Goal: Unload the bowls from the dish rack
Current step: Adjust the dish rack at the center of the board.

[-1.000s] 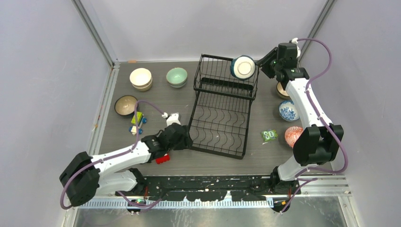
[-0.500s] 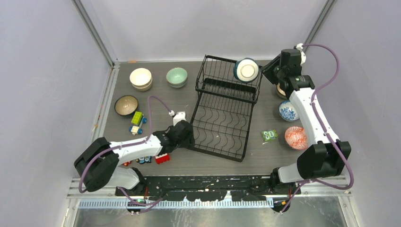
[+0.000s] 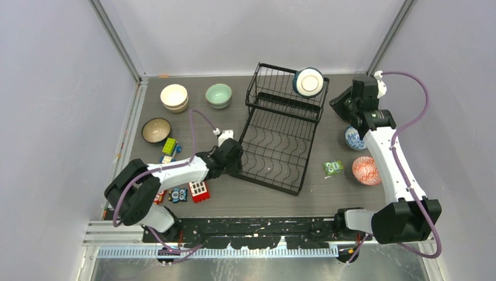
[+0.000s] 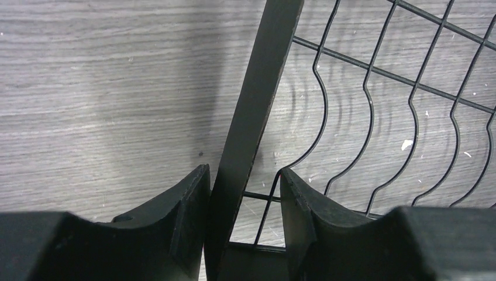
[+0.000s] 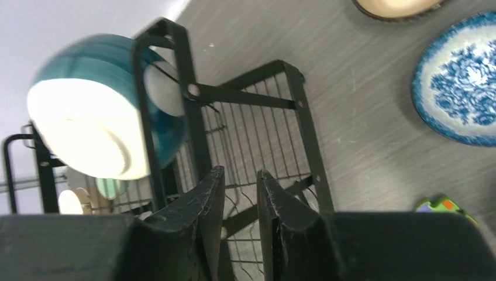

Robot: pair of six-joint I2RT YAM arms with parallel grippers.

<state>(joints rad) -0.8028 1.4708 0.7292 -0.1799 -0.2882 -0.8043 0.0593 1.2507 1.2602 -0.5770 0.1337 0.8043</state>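
Seeing dark teal bowl (image 3: 308, 82) tipped on its side at far-right corner of upper basket of dish rack (image 3: 275, 146). Got left gripper (image 4: 243, 181) spread astride rack's near-left frame bar, one finger touching it. Got right gripper (image 5: 240, 175) near rack's right end, fingers narrowly apart, pinching nothing
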